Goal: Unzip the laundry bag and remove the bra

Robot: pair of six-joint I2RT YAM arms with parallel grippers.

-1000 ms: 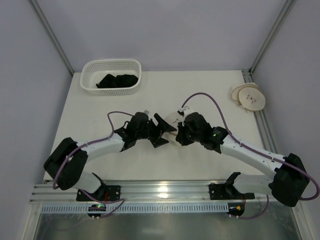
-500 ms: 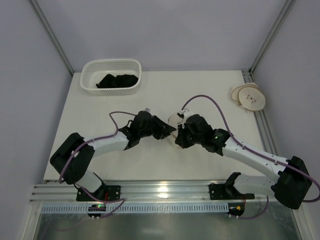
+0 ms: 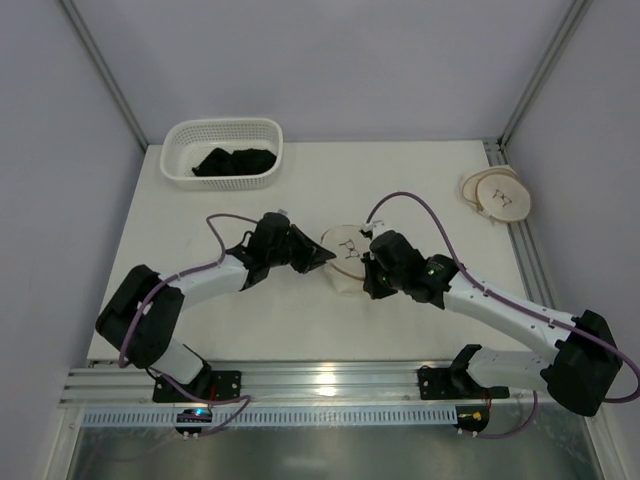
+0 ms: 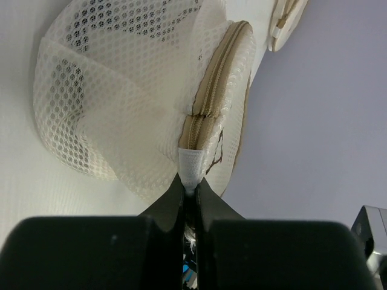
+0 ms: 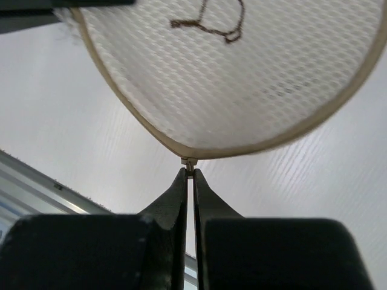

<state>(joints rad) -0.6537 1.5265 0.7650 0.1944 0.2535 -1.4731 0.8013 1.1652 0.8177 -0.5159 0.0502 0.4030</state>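
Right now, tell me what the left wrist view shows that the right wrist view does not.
Left wrist only: the zip running along the laundry bag's side wall, and the left gripper shut on a white fabric tab at its end. Right wrist only: a broad view of the bag's flat top with its dark mark, and the right gripper shut on the small zip pull at the rim. Both: the same mesh bag, pinched in closed jaws, with the white table behind it.

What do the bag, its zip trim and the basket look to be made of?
The bag: soft cream mesh fabric with honeycomb holes, folding limply; likely synthetic. The zip trim: tan woven tape, matte. The basket: stiff white lattice, probably plastic.
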